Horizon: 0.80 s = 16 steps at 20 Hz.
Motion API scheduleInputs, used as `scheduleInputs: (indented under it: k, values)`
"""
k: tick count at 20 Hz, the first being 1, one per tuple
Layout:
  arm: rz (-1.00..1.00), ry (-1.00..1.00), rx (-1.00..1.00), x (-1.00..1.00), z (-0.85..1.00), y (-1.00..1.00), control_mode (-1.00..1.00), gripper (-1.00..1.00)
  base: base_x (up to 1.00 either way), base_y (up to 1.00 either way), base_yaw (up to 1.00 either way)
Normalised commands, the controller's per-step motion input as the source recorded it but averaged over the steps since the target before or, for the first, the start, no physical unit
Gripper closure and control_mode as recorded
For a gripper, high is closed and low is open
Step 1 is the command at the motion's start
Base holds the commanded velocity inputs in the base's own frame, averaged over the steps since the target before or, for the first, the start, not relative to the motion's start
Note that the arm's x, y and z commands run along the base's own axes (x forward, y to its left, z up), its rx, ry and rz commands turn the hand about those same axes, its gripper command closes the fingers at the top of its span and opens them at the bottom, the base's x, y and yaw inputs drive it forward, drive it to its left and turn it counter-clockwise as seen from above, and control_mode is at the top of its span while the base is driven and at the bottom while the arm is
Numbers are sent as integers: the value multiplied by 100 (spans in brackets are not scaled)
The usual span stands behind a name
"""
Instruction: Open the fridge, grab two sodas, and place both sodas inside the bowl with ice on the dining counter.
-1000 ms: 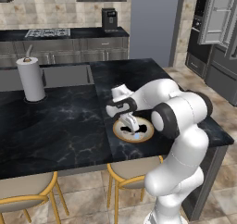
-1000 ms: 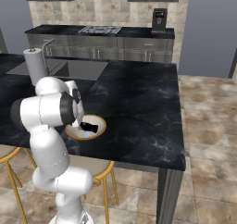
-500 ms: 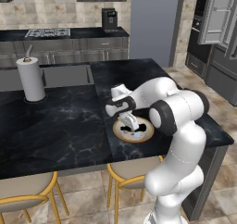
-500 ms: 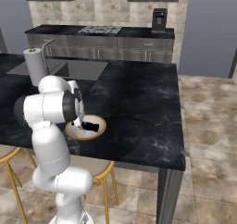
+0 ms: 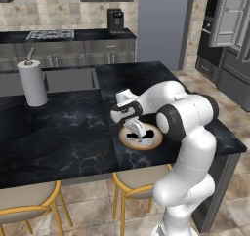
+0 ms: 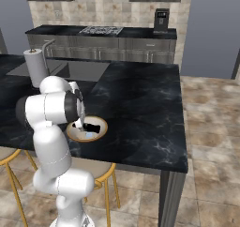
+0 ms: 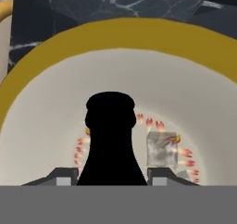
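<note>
My gripper (image 5: 136, 129) hangs low over the bowl (image 5: 142, 148) near the front edge of the dining counter (image 5: 73, 132). In the hand view my gripper (image 7: 113, 177) is shut on a soda, a dark slim-necked bottle (image 7: 111, 140) that lies across the bowl's white inside (image 7: 55, 126). The tan-yellow rim (image 7: 125, 33) curves around it. An ice cube (image 7: 162, 149) with small red flecks around it sits just beside the bottle. From the right base view the bottle (image 6: 93, 126) shows dark inside the bowl (image 6: 86, 140), next to the gripper (image 6: 78, 125). The fridge (image 5: 229, 20) stands far right with a door open.
A paper towel roll (image 5: 33, 84) stands in front of the inset sink (image 5: 63, 79). Yellow-framed stools (image 5: 132, 186) are tucked under the counter's front edge. The back-wall counter holds a stove (image 5: 49, 34) and a coffee machine (image 5: 115, 20). To the right the black top (image 6: 140, 104) ends at tiled floor (image 6: 211, 127).
</note>
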Motion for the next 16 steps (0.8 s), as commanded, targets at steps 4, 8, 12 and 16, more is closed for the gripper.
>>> scheduleInputs:
  k: [4,8,12,16]
  values:
    - [1,0,0,-1,-2,0,-100,-100,0,0,0]
    - [0,0,0,-15,0,-1,-100,-100,0,0,0]
    - [0,-8,0,-34,12,-9,-100,-100,0,0,0]
    - [0,-11,0,-27,48,-15,-100,-100,0,0,0]
